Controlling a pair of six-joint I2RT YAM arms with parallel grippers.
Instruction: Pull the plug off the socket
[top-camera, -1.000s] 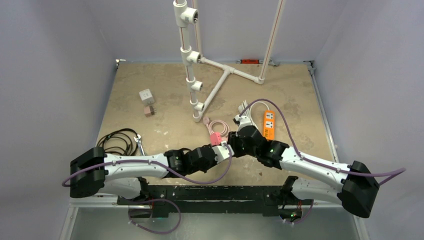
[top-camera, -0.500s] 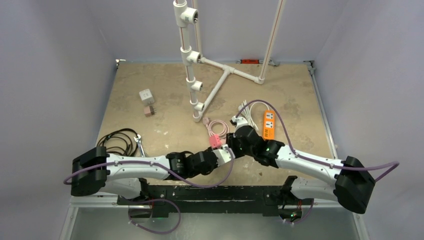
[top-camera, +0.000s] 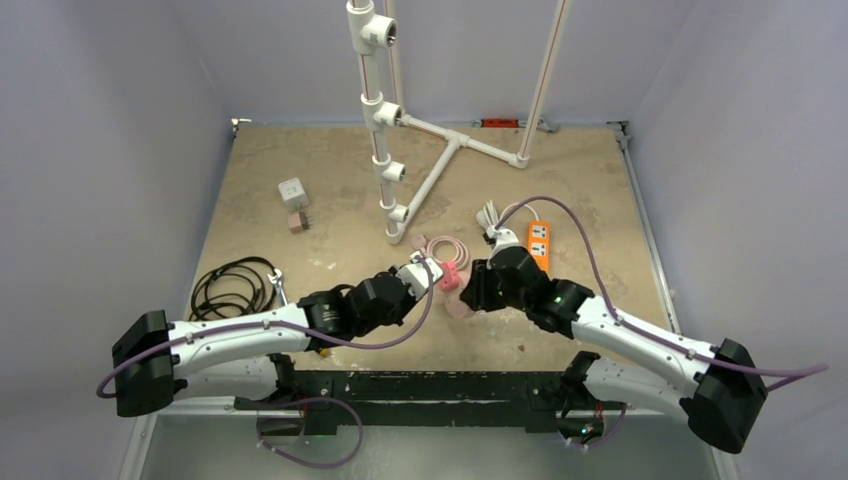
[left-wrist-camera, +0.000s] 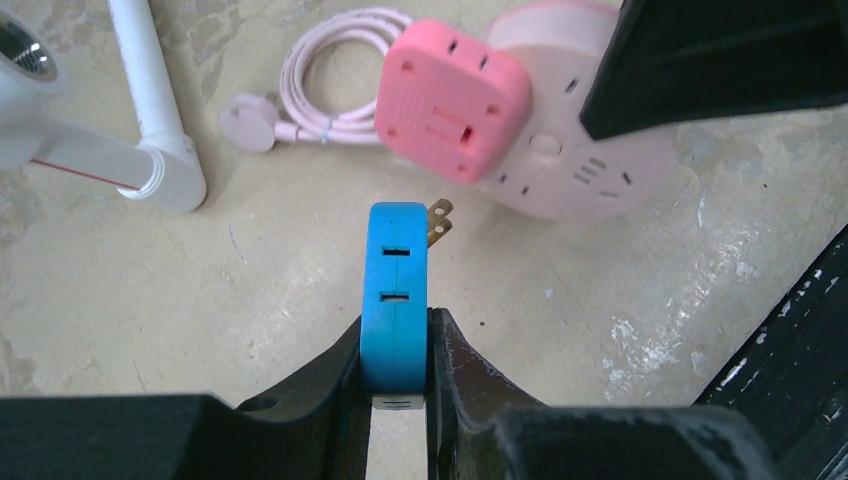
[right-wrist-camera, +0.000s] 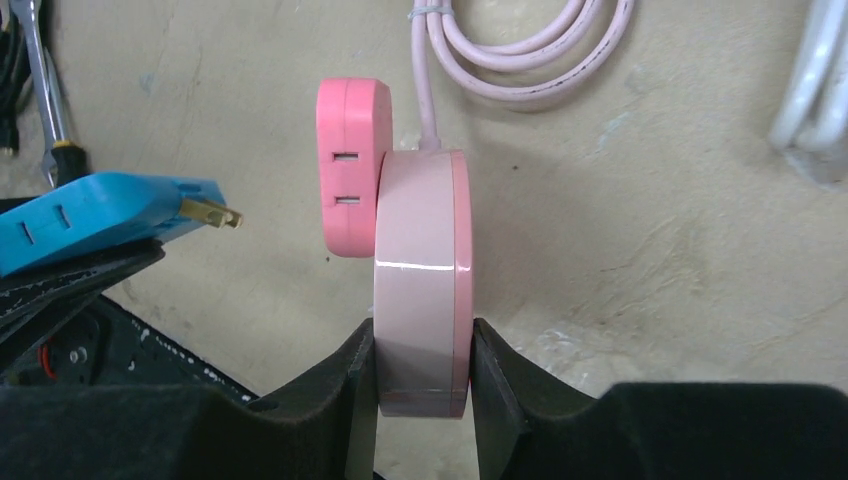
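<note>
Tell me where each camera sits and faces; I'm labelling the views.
Top external: above, behind the bases, looking down on the table; both arms show.
Left wrist: wrist-mounted, looks along the left end effector, shut on the blue plug; fingers show.
Right wrist: wrist-mounted, looks along the right end effector, shut on the pink socket; fingers show.
Shared: both wrist views show plug and socket, apart.

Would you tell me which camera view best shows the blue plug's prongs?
The right wrist view: the blue plug shows side-on, its brass prongs bare and apart from the round pink socket. The left wrist view shows only the prong tips past the plug's edge; the top view hides them.
</note>
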